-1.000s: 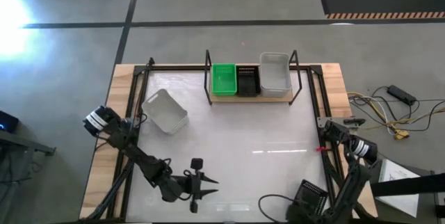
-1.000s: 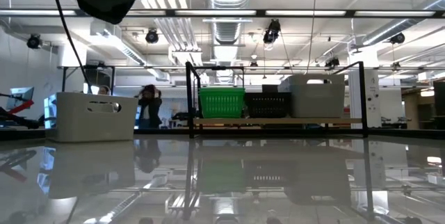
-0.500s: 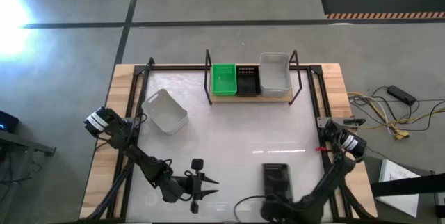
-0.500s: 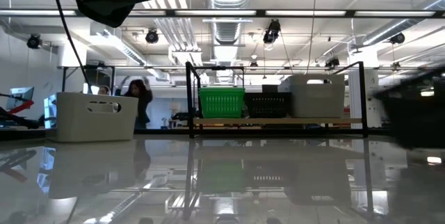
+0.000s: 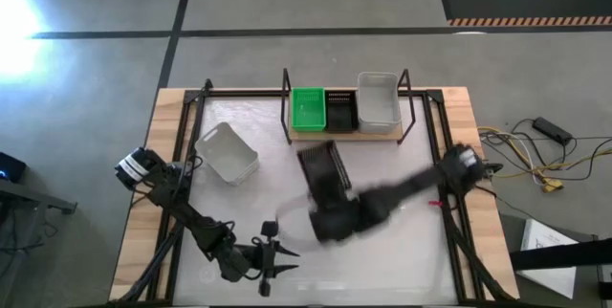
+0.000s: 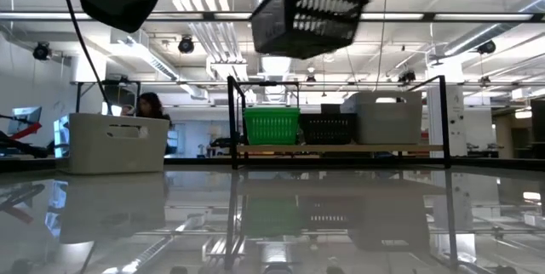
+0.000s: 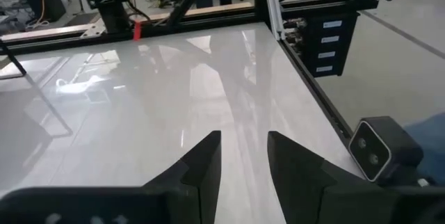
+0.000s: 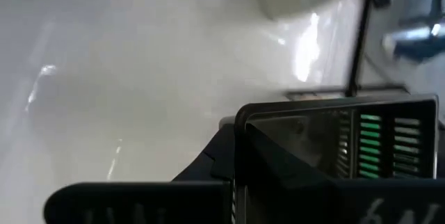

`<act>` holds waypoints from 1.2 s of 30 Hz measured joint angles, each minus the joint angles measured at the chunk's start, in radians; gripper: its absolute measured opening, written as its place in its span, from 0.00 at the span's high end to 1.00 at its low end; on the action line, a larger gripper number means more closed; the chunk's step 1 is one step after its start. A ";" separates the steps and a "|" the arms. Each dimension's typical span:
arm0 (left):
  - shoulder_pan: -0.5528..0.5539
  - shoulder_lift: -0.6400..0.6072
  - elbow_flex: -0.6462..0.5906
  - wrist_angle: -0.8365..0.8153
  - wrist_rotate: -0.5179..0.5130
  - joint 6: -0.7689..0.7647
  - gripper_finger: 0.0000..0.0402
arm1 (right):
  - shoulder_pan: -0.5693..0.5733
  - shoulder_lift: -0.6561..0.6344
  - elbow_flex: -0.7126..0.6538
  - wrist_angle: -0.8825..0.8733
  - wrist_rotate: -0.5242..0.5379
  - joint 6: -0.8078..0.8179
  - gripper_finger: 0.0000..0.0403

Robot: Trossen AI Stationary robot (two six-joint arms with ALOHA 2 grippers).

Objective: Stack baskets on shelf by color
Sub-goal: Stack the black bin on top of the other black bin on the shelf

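Above the middle of the table (image 5: pixel 382 251), the right end effector (image 5: pixel 330 214) is pinched on a black mesh basket (image 5: pixel 323 170), carrying it in the air; in the low view that basket (image 6: pixel 308 20) hangs tilted, well above the shelf and clear of everything under it. The right wrist view shows the basket's dark rim (image 8: pixel 334 113) pressed close against the arm's own fingers, with green and black baskets glimpsed through its mesh. In the high view the carried basket lies just in front of the wooden shelf (image 5: pixel 346 134), near its left half. On the shelf stand three baskets side by side, touching: a bright green basket (image 5: pixel 308 109) at the left, a second black mesh basket (image 5: pixel 341 110) in the middle, and a translucent white-grey basket (image 5: pixel 379 99) at the right. Another white-grey basket (image 5: pixel 228 152) sits on the table to the left of the shelf, turned at an angle and well apart from it. The left end effector (image 5: pixel 271 262) waits low over the table's near left part, its fingers (image 7: pixel 201 165) a little apart and holding nothing. In the low view a person (image 6: pixel 150 105) shows in the room behind the table.
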 joint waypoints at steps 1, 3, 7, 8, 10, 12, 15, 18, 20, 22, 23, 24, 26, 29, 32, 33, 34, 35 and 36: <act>-0.002 0.000 0.000 0.000 0.000 0.000 0.74 | -0.058 -0.017 0.002 0.001 -0.024 -0.030 0.97; -0.006 0.000 0.000 0.000 0.000 0.000 0.74 | -0.174 -0.048 -0.003 0.004 -0.073 -0.061 0.97; -0.012 0.000 0.000 0.000 0.000 0.000 0.74 | -0.401 -0.075 -0.022 0.005 -0.169 -0.068 0.97; -0.013 0.000 0.000 0.000 0.000 0.000 0.74 | -0.445 -0.077 -0.030 0.013 -0.192 -0.073 0.98; -0.016 0.000 0.000 0.000 0.000 0.000 0.74 | -0.521 -0.078 -0.044 0.033 -0.219 -0.090 0.98; -0.020 0.000 0.000 0.000 0.000 -0.001 0.74 | -0.576 -0.078 -0.061 0.050 -0.233 -0.115 0.98; -0.027 0.000 0.000 0.000 0.000 -0.001 0.74 | -0.634 -0.078 -0.084 0.076 -0.247 -0.149 0.98; -0.027 0.000 0.000 0.000 0.000 -0.001 0.74 | -0.670 -0.078 -0.109 0.087 -0.268 -0.169 0.98; -0.027 0.000 0.000 0.000 0.000 -0.001 0.74 | -0.681 -0.078 -0.129 0.090 -0.268 -0.185 0.98; -0.027 0.000 -0.001 0.000 0.000 0.000 0.74 | -0.685 -0.078 -0.147 0.095 -0.269 -0.191 0.98; -0.027 0.000 0.000 0.000 -0.001 0.000 0.74 | -0.686 -0.078 -0.155 0.101 -0.270 -0.191 0.98; -0.027 0.000 0.000 0.000 -0.001 0.000 0.74 | -0.687 -0.077 -0.162 0.107 -0.271 -0.192 0.98; -0.027 0.000 -0.001 0.000 -0.001 0.000 0.74 | -0.687 -0.074 -0.176 0.113 -0.275 -0.206 0.98; -0.027 0.000 -0.001 0.000 -0.001 0.000 0.74 | -0.687 -0.070 -0.193 0.129 -0.276 -0.213 0.98; -0.027 -0.001 0.000 0.000 -0.001 0.000 0.74 | -0.688 -0.070 -0.209 0.147 -0.276 -0.213 0.97; -0.027 -0.001 -0.001 0.000 -0.001 0.001 0.74 | -0.689 -0.070 -0.215 0.153 -0.276 -0.212 0.96; -0.027 -0.001 0.000 0.000 -0.001 0.001 0.74 | -0.689 -0.070 -0.221 0.158 -0.276 -0.210 0.96; -0.027 -0.001 0.000 0.000 -0.001 0.001 0.74 | -0.689 -0.070 -0.228 0.162 -0.276 -0.209 0.95; -0.027 -0.001 0.000 0.000 -0.001 0.001 0.74 | -0.689 -0.070 -0.235 0.168 -0.276 -0.209 0.95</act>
